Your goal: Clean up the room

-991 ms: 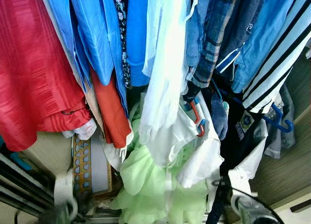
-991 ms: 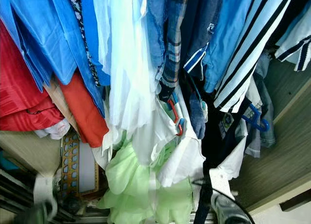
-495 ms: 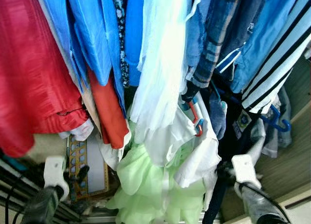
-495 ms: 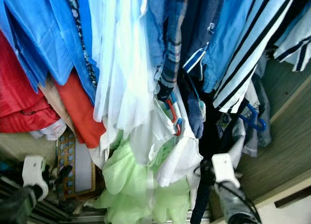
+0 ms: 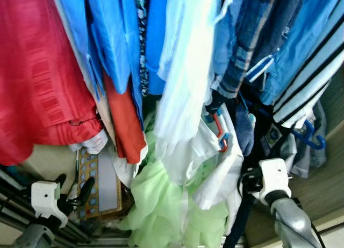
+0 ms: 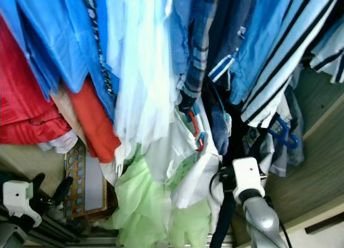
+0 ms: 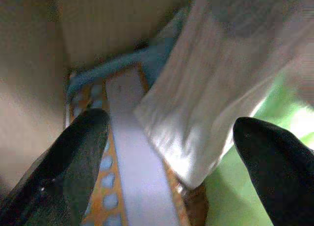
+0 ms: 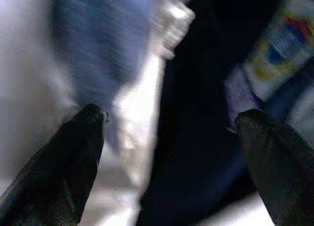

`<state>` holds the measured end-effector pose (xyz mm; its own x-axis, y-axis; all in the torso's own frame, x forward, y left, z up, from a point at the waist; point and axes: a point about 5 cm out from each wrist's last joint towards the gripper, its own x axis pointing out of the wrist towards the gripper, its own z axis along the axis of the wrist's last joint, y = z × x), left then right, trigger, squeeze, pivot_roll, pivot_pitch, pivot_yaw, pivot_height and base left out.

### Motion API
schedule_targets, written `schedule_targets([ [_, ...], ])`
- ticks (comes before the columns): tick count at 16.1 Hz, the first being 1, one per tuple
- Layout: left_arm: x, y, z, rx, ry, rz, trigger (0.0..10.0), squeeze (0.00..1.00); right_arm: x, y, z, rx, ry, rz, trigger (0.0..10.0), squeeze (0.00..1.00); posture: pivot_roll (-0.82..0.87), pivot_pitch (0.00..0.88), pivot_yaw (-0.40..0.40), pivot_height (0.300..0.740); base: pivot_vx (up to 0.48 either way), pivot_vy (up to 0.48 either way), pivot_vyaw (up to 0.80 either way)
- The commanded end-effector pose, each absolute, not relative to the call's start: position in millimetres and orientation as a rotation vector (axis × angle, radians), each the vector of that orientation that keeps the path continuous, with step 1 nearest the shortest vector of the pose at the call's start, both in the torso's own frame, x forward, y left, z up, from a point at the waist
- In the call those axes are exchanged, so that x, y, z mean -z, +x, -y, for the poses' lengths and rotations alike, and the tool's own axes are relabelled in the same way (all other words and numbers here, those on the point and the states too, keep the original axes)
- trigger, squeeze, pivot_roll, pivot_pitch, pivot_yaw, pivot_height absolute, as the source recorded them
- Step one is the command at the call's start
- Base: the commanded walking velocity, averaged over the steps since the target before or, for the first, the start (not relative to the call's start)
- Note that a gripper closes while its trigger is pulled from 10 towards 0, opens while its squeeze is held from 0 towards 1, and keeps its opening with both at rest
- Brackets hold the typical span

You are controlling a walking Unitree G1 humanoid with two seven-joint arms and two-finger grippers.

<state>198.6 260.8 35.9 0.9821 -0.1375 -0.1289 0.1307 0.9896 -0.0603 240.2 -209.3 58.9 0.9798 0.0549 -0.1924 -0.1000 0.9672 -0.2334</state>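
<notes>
Clothes hang close together in a wardrobe: a red garment [image 5: 37, 81], blue shirts [image 5: 115, 38], an orange piece [image 5: 124, 124], a sheer white dress [image 5: 183, 81], a plaid shirt [image 5: 242, 54] and a striped shirt [image 5: 314, 78]. A light green garment [image 5: 161, 205] bunches up low in the middle. My left gripper [image 5: 74, 184] is open at the lower left, in front of a flat board with an orange patterned border [image 7: 132, 152]. My right gripper [image 8: 167, 138] is open at the lower right, its fingers against dark navy cloth [image 8: 196, 113]. Neither holds anything.
A red and blue hanger [image 5: 217, 132] dangles among the white clothes. A blue hanger [image 5: 313, 139] hooks out at the right. The wooden side wall of the wardrobe [image 5: 317, 189] is close on the right. Dark sliding rails [image 5: 16, 189] run along the lower left.
Both arms have come up from the bottom edge. The left gripper now stands before the patterned board and the right one reaches the dark clothes. The view has shifted a little.
</notes>
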Motion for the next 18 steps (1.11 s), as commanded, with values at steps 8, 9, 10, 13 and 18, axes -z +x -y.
schedule_targets([
  [8,-66,213,-205,0.323,-0.074,-0.013,10.0,0.00,-87,229,199,-0.240,-0.299,-0.135,10.0,0.00,0.01,0.000,-0.044,0.740,0.000,0.000,0.00],
  [9,-76,224,-198,0.389,-0.059,0.012,10.0,0.00,-96,243,199,-0.266,-0.329,-0.097,10.0,0.00,0.00,0.000,-0.037,0.740,0.000,0.000,0.00],
  [10,-82,234,-193,0.421,-0.050,0.032,10.0,0.00,-102,255,197,-0.286,-0.341,-0.077,10.0,0.00,-0.01,0.000,-0.033,0.740,0.000,0.000,0.00],
  [13,-89,254,-178,0.433,-0.071,0.061,10.0,0.00,-110,280,180,-0.328,-0.359,-0.030,10.0,0.00,-0.02,0.000,-0.021,0.740,0.000,0.000,0.00],
  [18,-97,271,-158,0.507,-0.069,0.078,10.0,0.00,-116,303,140,-0.421,-0.382,0.052,10.0,0.00,0.00,0.000,-0.026,0.740,0.000,0.000,0.00],
])
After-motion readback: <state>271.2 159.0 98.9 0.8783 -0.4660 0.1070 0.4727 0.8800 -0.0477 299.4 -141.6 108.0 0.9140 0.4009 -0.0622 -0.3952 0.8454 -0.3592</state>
